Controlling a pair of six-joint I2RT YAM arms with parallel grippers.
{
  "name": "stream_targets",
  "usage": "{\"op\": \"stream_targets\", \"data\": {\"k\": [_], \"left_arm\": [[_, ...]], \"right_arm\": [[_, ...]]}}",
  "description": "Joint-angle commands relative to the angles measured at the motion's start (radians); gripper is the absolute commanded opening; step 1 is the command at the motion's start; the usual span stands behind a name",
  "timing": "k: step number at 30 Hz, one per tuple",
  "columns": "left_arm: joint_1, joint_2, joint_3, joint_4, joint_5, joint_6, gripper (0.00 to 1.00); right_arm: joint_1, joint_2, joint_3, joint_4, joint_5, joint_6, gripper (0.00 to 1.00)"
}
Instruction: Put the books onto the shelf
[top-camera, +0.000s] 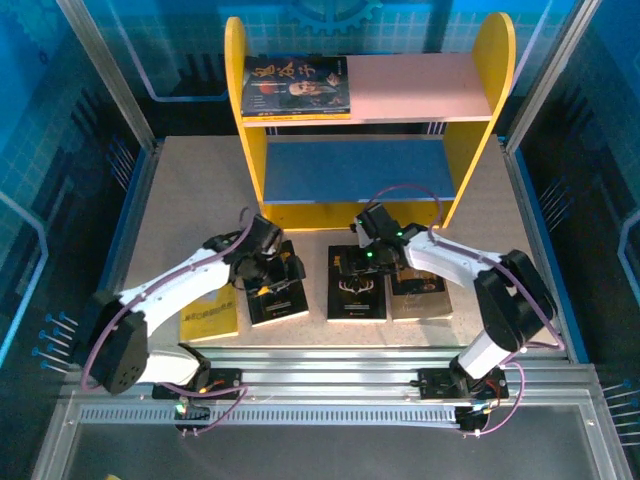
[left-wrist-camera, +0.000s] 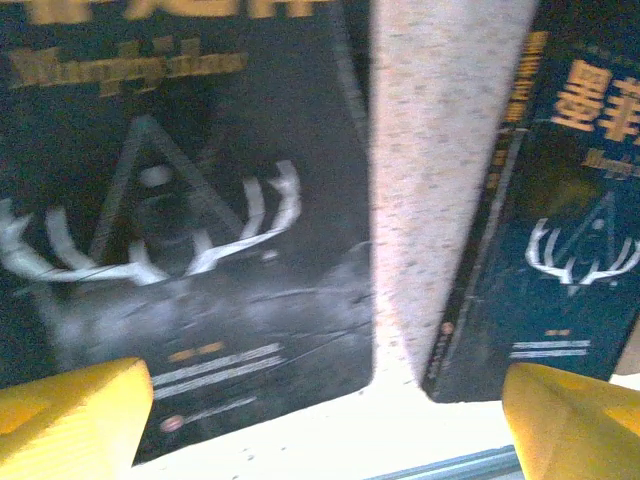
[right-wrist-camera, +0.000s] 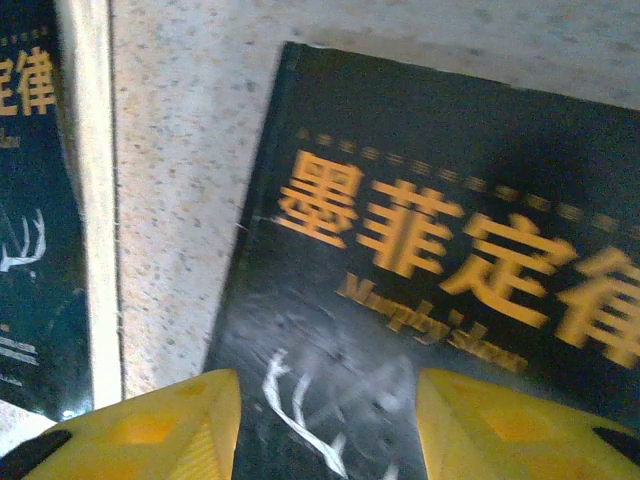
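Note:
The shelf (top-camera: 455, 88) stands at the back, and one dark portrait book (top-camera: 297, 88) lies on its pink upper board. Several books lie flat on the table: a yellow one (top-camera: 212, 322), a black one (top-camera: 280, 302), a black antler one (top-camera: 357, 290) and a brown-black one (top-camera: 422, 297). My left gripper (top-camera: 268, 265) hovers open over the left black book (left-wrist-camera: 180, 200), its yellow fingertips (left-wrist-camera: 70, 415) wide apart. My right gripper (top-camera: 366, 240) hangs open just above the middle antler book (right-wrist-camera: 430, 250), with nothing between its fingers (right-wrist-camera: 150, 430).
The blue lower board (top-camera: 355, 168) of the shelf is bare. A strip of speckled table (left-wrist-camera: 440, 180) separates the two black books. Blue walls enclose the table on both sides, and a metal rail (top-camera: 330, 385) runs along the near edge.

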Motion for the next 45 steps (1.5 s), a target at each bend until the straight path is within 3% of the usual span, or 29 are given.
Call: {"op": "stream_targets", "data": {"k": [1, 12, 21, 45], "left_arm": [[-0.041, 0.076, 0.072, 0.035, 0.008, -0.003, 0.91], [-0.133, 0.278, 0.211, 0.136, 0.056, -0.003, 0.9], [-0.154, 0.414, 0.262, 0.192, 0.092, 0.013, 0.88], [-0.224, 0.494, 0.269, 0.257, 0.129, -0.017, 0.87]], "right_arm": [[-0.029, -0.054, -0.054, -0.057, 0.026, -0.003, 0.51], [-0.111, -0.125, -0.16, -0.098, 0.057, 0.02, 0.51], [-0.111, -0.066, -0.153, -0.066, 0.014, 0.016, 0.49], [-0.069, 0.012, -0.212, 0.07, -0.086, 0.071, 0.39]]}}
